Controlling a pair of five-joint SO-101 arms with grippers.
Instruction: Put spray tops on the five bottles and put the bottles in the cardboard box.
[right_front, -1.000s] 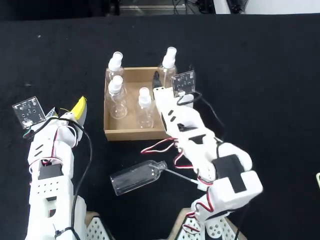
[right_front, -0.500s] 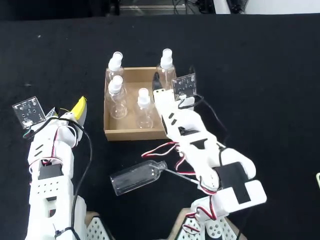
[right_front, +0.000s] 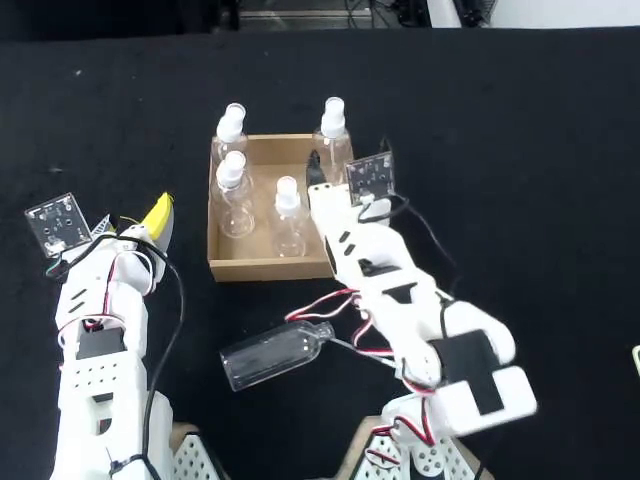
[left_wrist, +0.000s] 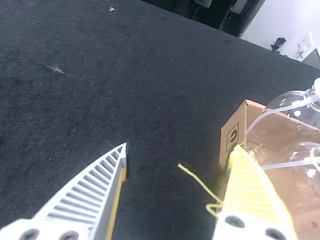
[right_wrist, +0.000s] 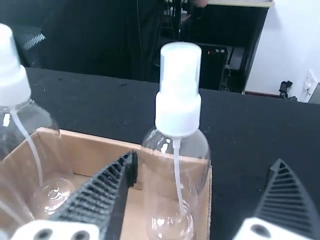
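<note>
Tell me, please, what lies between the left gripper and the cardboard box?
Just bare black table between the left gripper and the cardboard box, in the high view.

Brn box, wht spray tops

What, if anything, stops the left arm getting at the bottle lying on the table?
Probably yes, it can get there: bare table lies between the left gripper, jaws open, and the lying bottle. The right arm's wires hang near its neck, not its body.

White arms, red-black-white cables; left end effector yellow-white ribbed, right end effector black ribbed.
</note>
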